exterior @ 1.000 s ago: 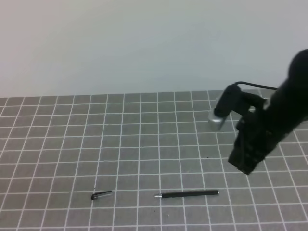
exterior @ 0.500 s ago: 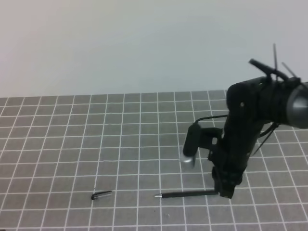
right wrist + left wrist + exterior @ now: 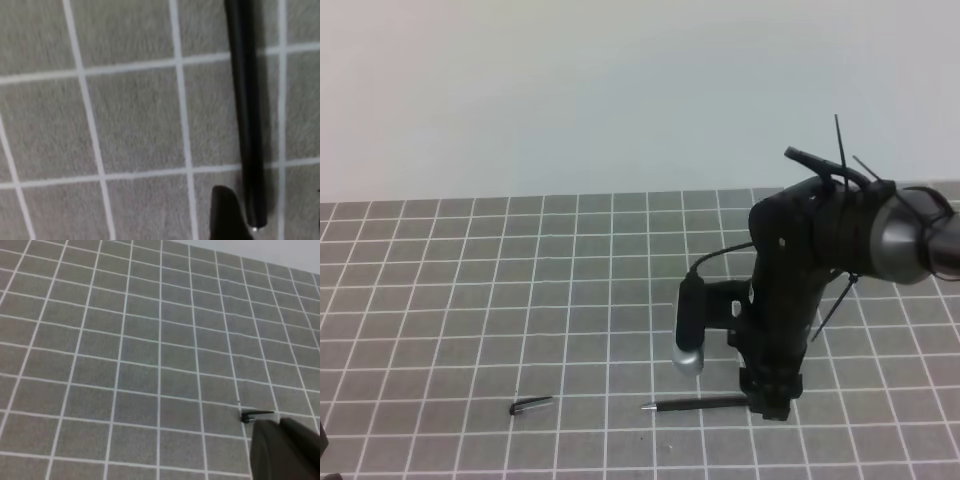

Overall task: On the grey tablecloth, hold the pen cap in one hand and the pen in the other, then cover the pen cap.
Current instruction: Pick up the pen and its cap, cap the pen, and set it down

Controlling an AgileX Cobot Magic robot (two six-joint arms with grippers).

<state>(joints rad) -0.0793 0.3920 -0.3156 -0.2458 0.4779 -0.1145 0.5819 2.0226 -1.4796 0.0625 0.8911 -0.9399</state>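
r gripper (image 3: 769,405) fingers (image 3: 226,212) standing wide open, holding nothing, straddling pen (image 3: 695,404) back end on grey tablecloth (image 3: 470,300); pen cap (image 3: 531,405) lying well apart.

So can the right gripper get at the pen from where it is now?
Probably yes. The right gripper stands open over the back end of the pen, which lies flat on the grey tablecloth with nothing around it.
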